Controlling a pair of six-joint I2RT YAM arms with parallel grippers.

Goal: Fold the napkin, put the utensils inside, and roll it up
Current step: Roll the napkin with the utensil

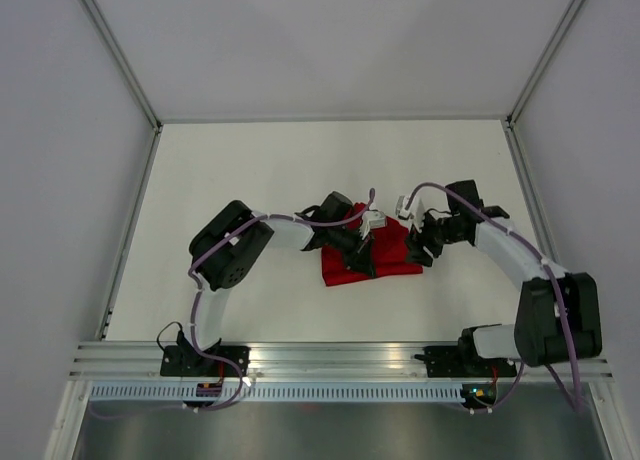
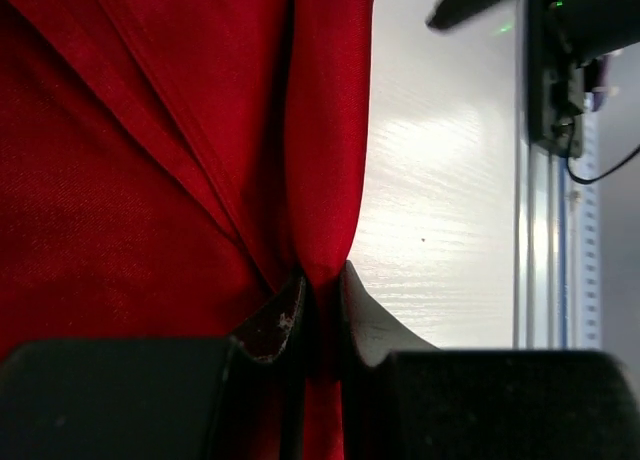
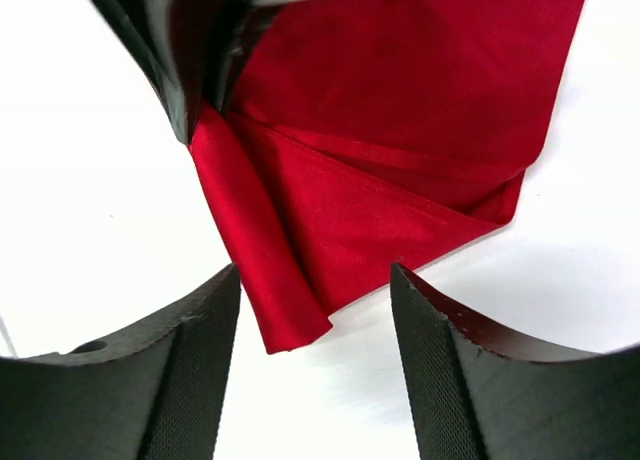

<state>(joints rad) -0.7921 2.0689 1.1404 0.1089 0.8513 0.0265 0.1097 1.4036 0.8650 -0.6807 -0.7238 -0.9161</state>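
White bench under everything. Mid-bench, a red napkin — partly folded, with overlapping layers in slanted pleats and one pointed corner jutting out.

Thin and limp by the look of it: probably near weightless, soft, faintly sheeny, so apt to slide on the bench and to slump wherever unsupported. Not fragile; unlikely to mind a firm pinch. Best taken at an edge or corner, through all layers at once, and dragged low rather than lifted high — otherwise likely to fall open.

Left jaws pressed together on a gathered ridge of the cloth, pinching it at the napkin's edge, right beside bare bench. Right jaws spread wide, gripping nothing, hovering above the pointed corner without touching it.
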